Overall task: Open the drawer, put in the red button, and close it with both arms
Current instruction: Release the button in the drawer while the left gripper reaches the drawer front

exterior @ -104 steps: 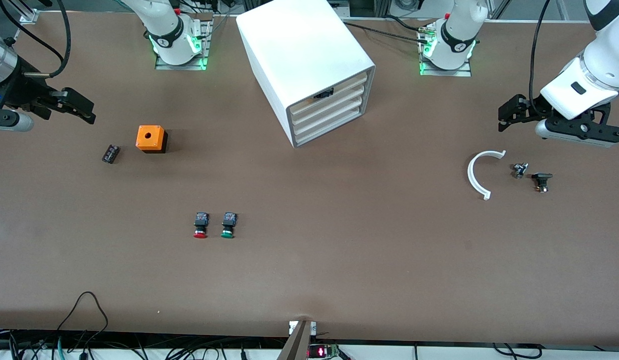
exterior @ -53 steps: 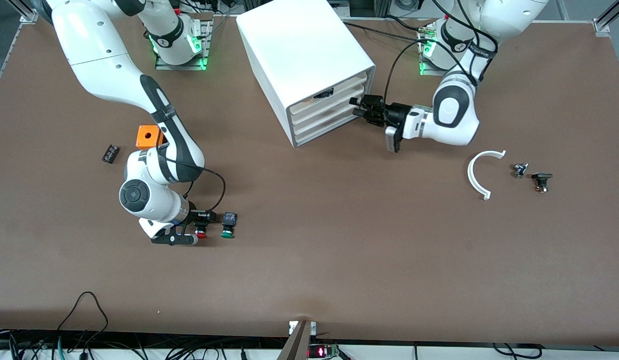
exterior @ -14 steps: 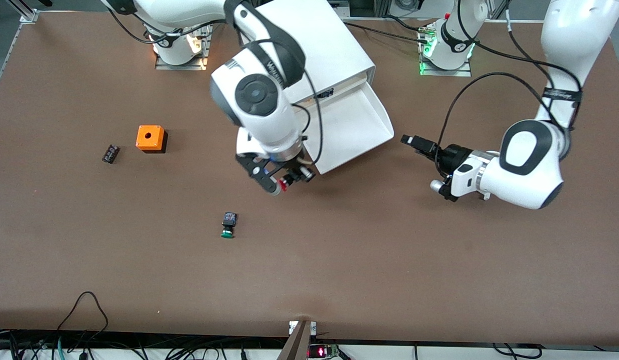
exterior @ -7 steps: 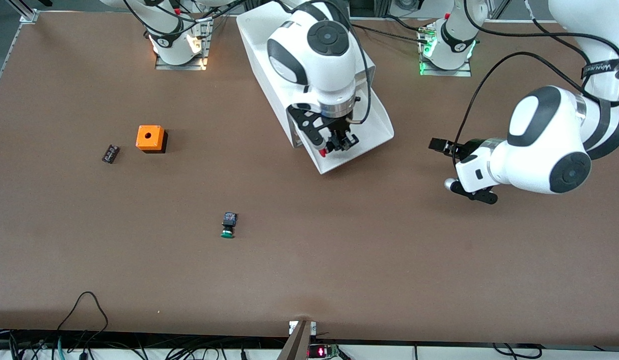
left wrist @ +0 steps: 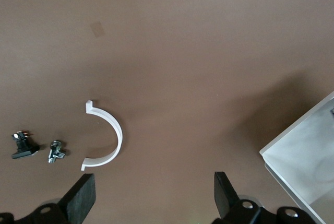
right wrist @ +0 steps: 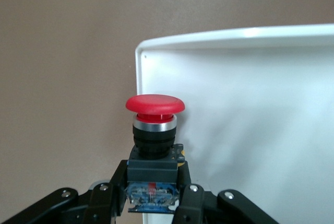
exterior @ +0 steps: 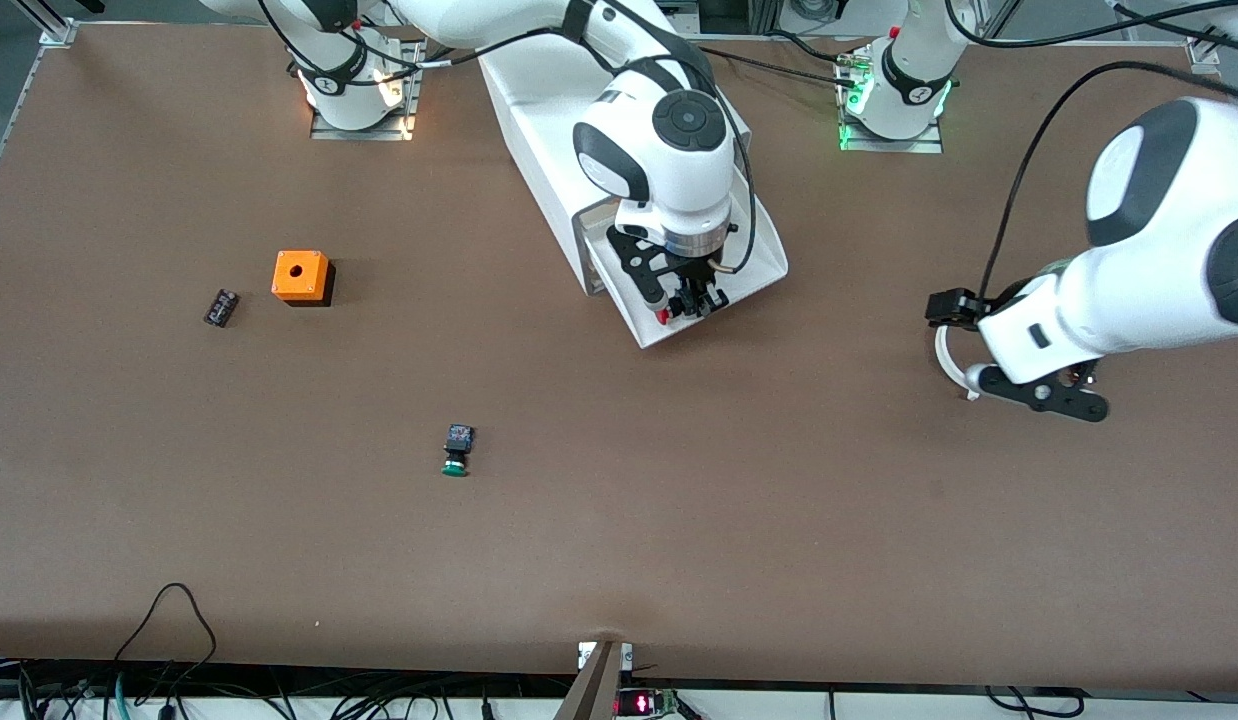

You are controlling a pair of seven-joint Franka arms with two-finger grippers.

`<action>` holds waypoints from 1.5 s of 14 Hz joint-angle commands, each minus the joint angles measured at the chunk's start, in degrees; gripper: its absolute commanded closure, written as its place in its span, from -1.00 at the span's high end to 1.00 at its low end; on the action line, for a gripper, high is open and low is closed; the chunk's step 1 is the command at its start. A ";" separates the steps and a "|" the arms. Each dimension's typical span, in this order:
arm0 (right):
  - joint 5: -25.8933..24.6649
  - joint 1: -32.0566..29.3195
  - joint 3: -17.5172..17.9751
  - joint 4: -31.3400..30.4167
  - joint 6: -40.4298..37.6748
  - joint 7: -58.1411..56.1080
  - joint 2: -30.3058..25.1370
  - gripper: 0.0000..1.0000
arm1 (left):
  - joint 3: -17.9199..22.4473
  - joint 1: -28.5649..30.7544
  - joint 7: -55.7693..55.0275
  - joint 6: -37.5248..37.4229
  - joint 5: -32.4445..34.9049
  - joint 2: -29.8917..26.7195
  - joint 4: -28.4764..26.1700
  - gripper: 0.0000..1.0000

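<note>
Right hand [exterior: 691, 303] grips the one red button [right wrist: 154, 110] over the open drawer [exterior: 754, 262], whose tray looks empty. Left hand [left wrist: 154, 195], fingers spread, hangs over bare bench [exterior: 279, 560] near one white arc [left wrist: 107, 135].

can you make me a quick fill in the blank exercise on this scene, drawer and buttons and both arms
1. The right tool is shut on the button with the ____ cap.
2. It holds that button over the pulled-out ____ of the white cabinet.
3. The button lying on the table has a ____ cap.
4. The left tool stands ____, over the white curved piece.

Missing words: red; drawer; green; open
</note>
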 commanded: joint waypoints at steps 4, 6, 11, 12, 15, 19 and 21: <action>-0.62 1.09 -0.60 0.22 0.41 2.39 0.20 0.99 | 0.15 -0.32 -1.17 -1.50 0.93 -1.91 1.80 1.00; -0.53 0.56 -0.86 0.67 0.41 1.95 -0.59 1.00 | -0.11 -0.32 -1.26 -1.50 0.84 -1.91 1.80 1.00; -0.36 -4.35 -0.87 1.63 -0.99 -7.07 -5.50 1.00 | 0.15 -0.14 -1.79 -1.86 0.84 -2.53 1.71 1.00; -0.01 -6.19 -0.69 1.55 -1.34 -8.67 -7.43 1.00 | -0.02 -0.14 -2.40 -1.86 0.84 -2.53 1.71 1.00; 0.25 -11.55 -0.60 1.37 -4.06 -16.80 -9.46 1.00 | -0.46 -0.58 -6.52 -2.03 0.67 -2.70 1.45 1.00; 2.89 -18.49 -0.60 0.93 -6.08 -34.21 -10.78 1.00 | -3.62 -1.11 -20.30 -2.47 0.58 -2.97 -1.09 1.00; 4.65 -22.97 -0.69 0.84 -9.51 -43.79 -10.79 1.00 | -3.63 -3.90 -24.00 -0.20 0.84 -2.44 -3.46 1.00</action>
